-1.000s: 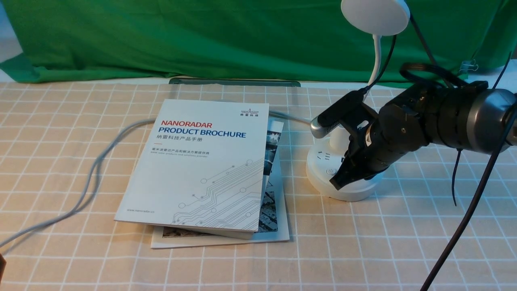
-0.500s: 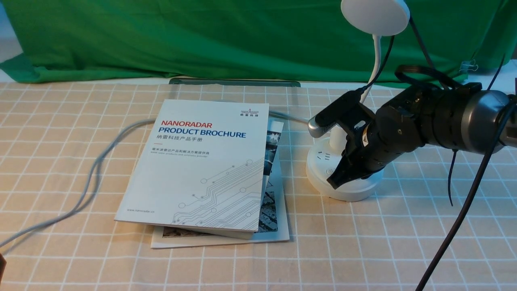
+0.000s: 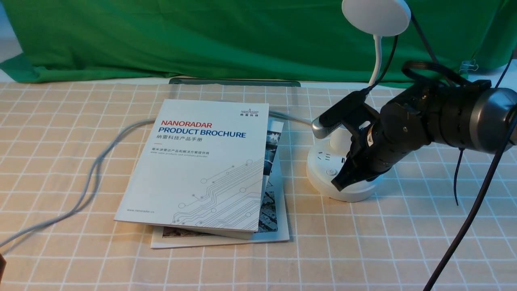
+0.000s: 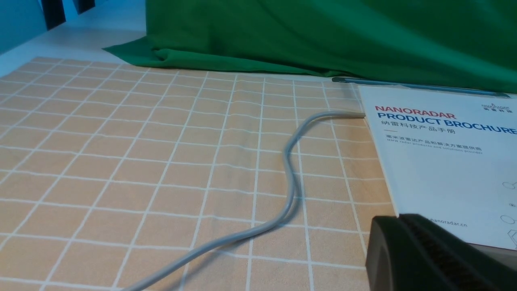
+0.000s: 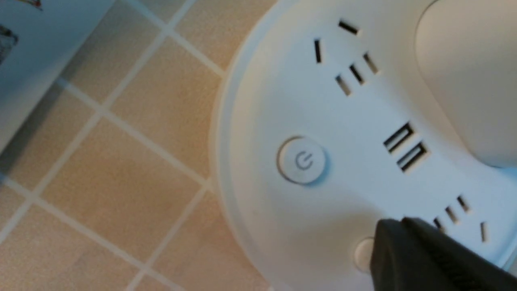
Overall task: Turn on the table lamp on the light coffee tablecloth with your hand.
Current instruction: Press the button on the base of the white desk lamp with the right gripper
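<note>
Backs the right tool (image 3: 338,185) off to the right, undoing the leftward push of half a second ago. Brings the shut tip back over the front rim of the table lamp (image 3: 319,180) base, close to its spot of a second ago. Widens the gap to the power button (image 3: 331,171) again. Carries the right arm (image 3: 444,117) rightward and a little higher.

the light coffee tablecloth (image 3: 363,242) is covering the counter (image 4: 80,38). the table lamp (image 3: 321,180), brochures (image 3: 202,161) and a cable (image 3: 93,173) are sitting on it.
</note>
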Tool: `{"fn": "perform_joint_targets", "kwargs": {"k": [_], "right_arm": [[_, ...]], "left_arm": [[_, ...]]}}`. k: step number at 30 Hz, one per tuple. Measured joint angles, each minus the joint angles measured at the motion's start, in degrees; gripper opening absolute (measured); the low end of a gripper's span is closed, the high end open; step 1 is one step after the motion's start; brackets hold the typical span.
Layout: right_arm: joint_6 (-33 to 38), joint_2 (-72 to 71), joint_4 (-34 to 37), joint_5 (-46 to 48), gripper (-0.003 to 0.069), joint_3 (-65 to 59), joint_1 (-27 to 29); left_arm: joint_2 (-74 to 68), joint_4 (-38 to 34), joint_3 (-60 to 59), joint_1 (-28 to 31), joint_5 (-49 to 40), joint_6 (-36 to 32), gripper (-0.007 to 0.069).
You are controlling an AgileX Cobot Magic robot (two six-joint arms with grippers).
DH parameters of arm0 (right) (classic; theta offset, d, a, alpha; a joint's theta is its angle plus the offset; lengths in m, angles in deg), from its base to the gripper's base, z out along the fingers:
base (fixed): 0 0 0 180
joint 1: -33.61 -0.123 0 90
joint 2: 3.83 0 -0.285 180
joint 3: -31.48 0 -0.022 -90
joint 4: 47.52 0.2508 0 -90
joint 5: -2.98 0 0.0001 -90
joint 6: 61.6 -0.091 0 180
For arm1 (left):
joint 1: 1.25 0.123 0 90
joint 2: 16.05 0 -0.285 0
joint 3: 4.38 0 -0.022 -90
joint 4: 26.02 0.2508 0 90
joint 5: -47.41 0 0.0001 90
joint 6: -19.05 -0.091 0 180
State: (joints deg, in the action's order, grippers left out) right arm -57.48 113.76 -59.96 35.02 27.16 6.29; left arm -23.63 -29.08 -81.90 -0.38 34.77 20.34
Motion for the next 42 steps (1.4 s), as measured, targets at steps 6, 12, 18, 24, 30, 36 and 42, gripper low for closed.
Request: {"fn": "perform_joint_targets", "kwargs": {"k": [6, 12, 18, 24, 30, 36, 42], "right_arm": [[0.1, 0.9, -0.1, 0.0, 0.003, 0.2, 0.0], [0.1, 1.3, -0.3, 0.2, 0.003, 0.2, 0.0], [0.0, 0.4, -0.4, -0.6, 0.003, -0.7, 0.0], [0.0, -0.9, -0.3, -1.0, 0.003, -1.5, 0.1], [0.0, -1.0, -0.2, -1.6, 0.003, -1.5, 0.6], [0.0, -1.0, -0.2, -2.1, 0.003, -1.5, 0.6], [-1.7, -5.6, 0.0, -0.9, 0.003, -3.4, 0.6]], "left_arm": [[0.0, 0.0, 0.0, 0.0, 0.0, 0.0, 0.0021], [0.0, 0.0, 0.0, 0.0, 0.0, 0.0, 0.0021], [0.0, 0.0, 0.0, 0.0, 0.0, 0.0, 0.0021], [0.0, 0.0, 0.0, 0.0, 0.0, 0.0, 0.0021], [0.0, 0.0, 0.0, 0.0, 0.0, 0.0, 0.0021], [0.0, 0.0, 0.0, 0.0, 0.0, 0.0, 0.0021], [0.0, 0.0, 0.0, 0.0, 0.0, 0.0, 0.0021]]}}
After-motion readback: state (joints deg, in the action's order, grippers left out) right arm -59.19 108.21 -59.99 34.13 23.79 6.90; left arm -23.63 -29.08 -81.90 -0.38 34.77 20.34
